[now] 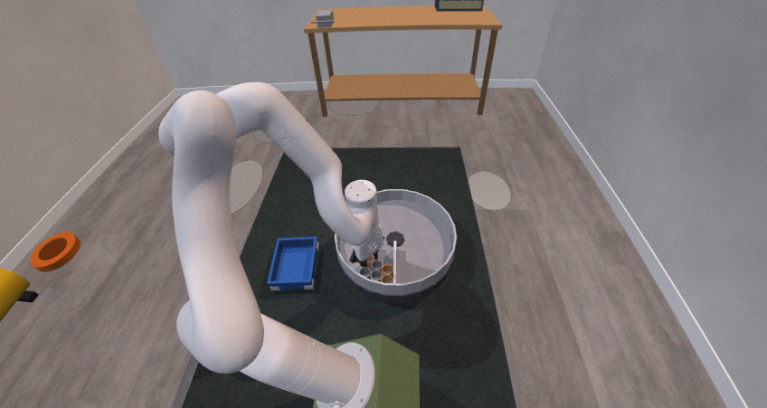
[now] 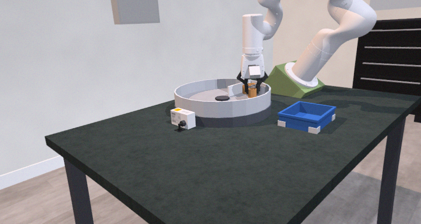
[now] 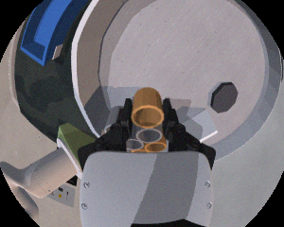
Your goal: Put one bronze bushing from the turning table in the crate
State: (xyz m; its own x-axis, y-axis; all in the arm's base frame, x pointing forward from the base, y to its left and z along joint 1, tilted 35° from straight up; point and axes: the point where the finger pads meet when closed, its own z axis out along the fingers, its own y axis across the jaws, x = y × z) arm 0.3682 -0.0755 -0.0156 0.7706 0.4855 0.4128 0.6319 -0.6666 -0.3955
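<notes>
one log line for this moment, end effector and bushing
phase: grasp | end effector: shut on bronze bushing | place: turning table | crate: no bushing inside

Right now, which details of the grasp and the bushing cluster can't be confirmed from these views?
- Top view: the claw and its contact with the bronze bushing sit under the wrist.
- Exterior view: the bushing count; the claw and table rim cover part of the cluster.
- Wrist view: the bushings behind the held one are half hidden by the claw body.
- Crate floor: near wall hides part in the exterior view.

The bushings [image 3: 148,109] are bronze and grey, the crate [image 2: 306,114] is blue, the turning table [image 2: 206,106] is light grey.
</notes>
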